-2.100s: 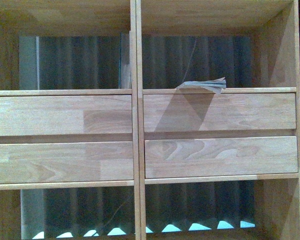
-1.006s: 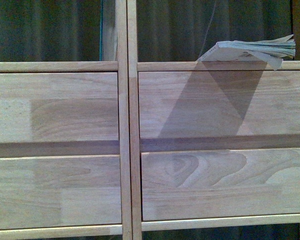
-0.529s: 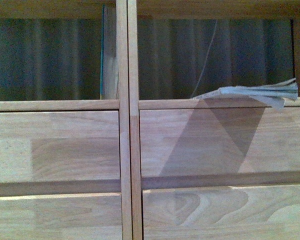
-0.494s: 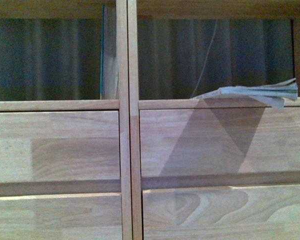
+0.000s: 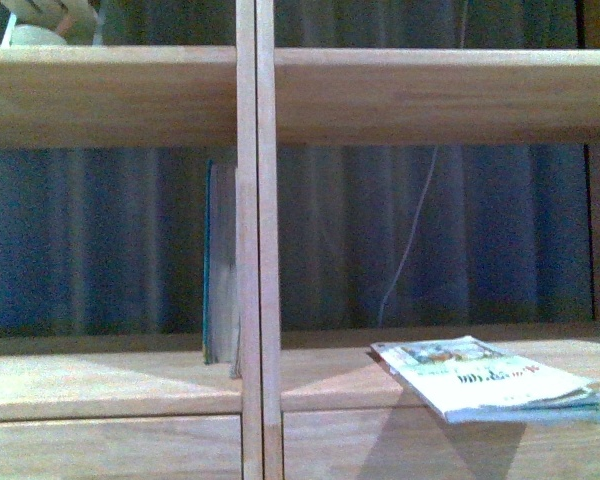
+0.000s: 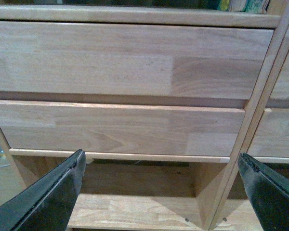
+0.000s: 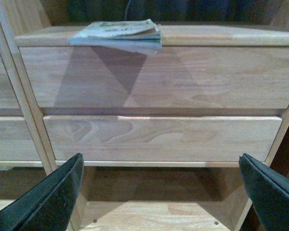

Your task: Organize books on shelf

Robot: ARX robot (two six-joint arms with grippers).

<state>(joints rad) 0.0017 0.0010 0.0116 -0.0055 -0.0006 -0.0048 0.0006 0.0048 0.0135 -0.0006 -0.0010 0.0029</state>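
The shelf (image 5: pixel 255 240) is light wood with a central divider. A teal book (image 5: pixel 218 265) stands upright against the divider's left side. A thin pale paperback (image 5: pixel 485 378) lies flat in the right compartment, one corner overhanging the front edge. The right wrist view shows this paperback (image 7: pixel 120 33) above two drawer fronts, well above my right gripper (image 7: pixel 160 161), which is open and holds nothing. My left gripper (image 6: pixel 161 158) is open and holds nothing, low in front of the left drawer fronts (image 6: pixel 120 57). Neither gripper appears in the front view.
An upper shelf board (image 5: pixel 430 95) spans both compartments, with a pale object (image 5: pixel 45 18) on its left end. Dark curtains and a hanging cord (image 5: pixel 410 250) show behind the shelf. Open lower compartments (image 7: pixel 154 211) lie under the drawers.
The front view has risen from the drawer fronts to the open compartment, so the paperback's cover now shows from above. Both books lie where they were.
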